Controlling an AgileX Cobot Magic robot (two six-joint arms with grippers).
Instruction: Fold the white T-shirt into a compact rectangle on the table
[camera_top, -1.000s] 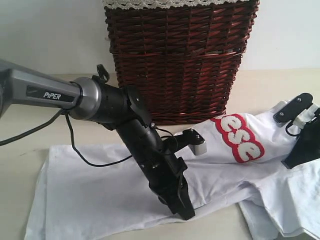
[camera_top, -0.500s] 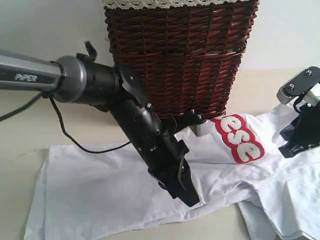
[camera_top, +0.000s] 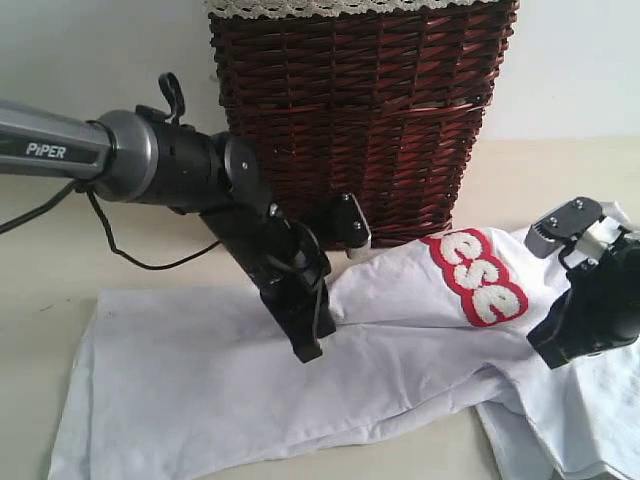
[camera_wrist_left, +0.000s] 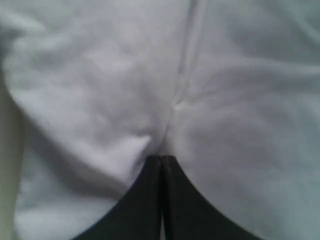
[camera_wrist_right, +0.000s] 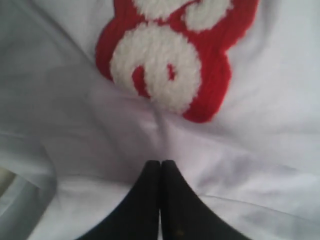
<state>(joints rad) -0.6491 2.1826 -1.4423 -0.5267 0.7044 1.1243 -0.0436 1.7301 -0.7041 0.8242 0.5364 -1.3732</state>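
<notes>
The white T-shirt (camera_top: 180, 380) lies spread and wrinkled across the table (camera_top: 40, 260), its red-outlined letters (camera_top: 480, 280) facing up at the right. My left gripper (camera_top: 308, 352) is shut, its tips down on the shirt's middle. In the left wrist view the shut left gripper (camera_wrist_left: 161, 157) touches the cloth (camera_wrist_left: 240, 100) where a seam and creases meet. My right gripper (camera_top: 552, 358) is shut on the shirt's right part, below the letters. The right wrist view shows the right gripper (camera_wrist_right: 161, 161) against the cloth just short of the red letter (camera_wrist_right: 165, 65). No cloth shows between either pair of jaws.
A dark brown wicker basket (camera_top: 360, 120) with a lace rim stands behind the shirt, close to the left arm's wrist. A black cable (camera_top: 130, 255) hangs from the left arm. Bare table lies to the left and in front of the shirt.
The left gripper has drawn back from the shirt's front edge toward its middle. The right gripper has lifted and come down again nearer the letters. The shirt has hardly shifted.
</notes>
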